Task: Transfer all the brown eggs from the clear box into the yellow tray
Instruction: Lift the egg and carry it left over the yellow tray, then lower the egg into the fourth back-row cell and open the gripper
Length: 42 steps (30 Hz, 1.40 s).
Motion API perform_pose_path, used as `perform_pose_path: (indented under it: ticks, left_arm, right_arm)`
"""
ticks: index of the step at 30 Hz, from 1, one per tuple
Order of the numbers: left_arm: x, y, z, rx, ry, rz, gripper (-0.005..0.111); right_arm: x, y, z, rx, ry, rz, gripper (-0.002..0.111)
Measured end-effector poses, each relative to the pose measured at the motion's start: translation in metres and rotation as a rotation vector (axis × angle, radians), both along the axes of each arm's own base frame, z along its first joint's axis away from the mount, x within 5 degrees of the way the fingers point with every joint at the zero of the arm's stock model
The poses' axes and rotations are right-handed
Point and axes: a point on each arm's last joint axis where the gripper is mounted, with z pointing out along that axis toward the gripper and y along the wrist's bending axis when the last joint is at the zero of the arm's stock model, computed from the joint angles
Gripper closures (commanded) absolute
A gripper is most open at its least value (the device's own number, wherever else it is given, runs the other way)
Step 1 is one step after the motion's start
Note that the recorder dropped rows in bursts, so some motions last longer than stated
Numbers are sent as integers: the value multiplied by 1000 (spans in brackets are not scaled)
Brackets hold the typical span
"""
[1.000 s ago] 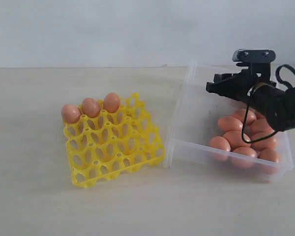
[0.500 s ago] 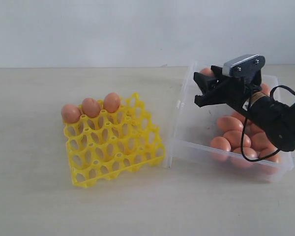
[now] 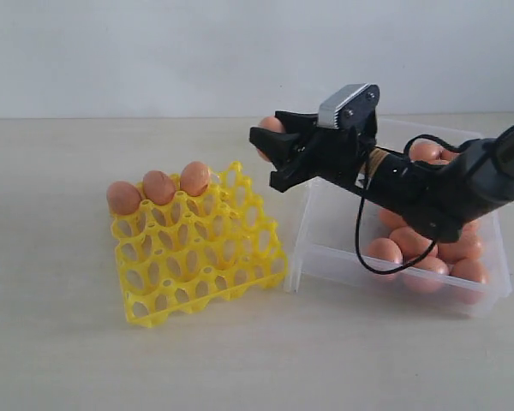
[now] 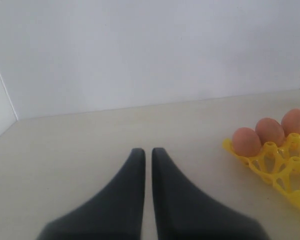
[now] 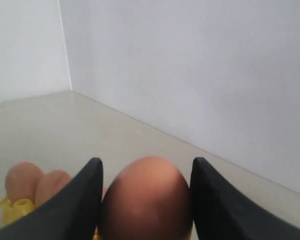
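Note:
My right gripper is shut on one brown egg, which fills the gap between its fingers. It hangs in the air between the clear box and the yellow tray, above the tray's far right corner. Three eggs sit in the tray's back row. Several more eggs lie in the right part of the box, partly hidden by the arm. My left gripper is shut and empty over bare table, left of the tray; it is out of the exterior view.
The beige table ends at a white wall behind. The box's near wall stands close to the tray's right side.
My right gripper has travelled left out of the box with the egg in its jaws, from over the box's left half to above the tray's far right corner.

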Motion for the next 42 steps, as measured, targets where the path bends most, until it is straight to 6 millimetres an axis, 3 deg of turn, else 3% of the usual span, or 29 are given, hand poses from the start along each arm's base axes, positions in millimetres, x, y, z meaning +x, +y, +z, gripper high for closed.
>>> perform_pose_path:
  ticks: [5,12,20,42]
  left_arm:
    - [0,0,0,0,0,0,103]
    - [0,0,0,0,0,0,103]
    - [0,0,0,0,0,0,103]
    - [0,0,0,0,0,0,103]
  right_arm:
    - [10,24,-6,46,16,55,109]
    - [23,41,-14,99,45,92,109]
    - [25,65,-33,4,80,108,109]
    - [39,64,-43,-136,153,4,109]
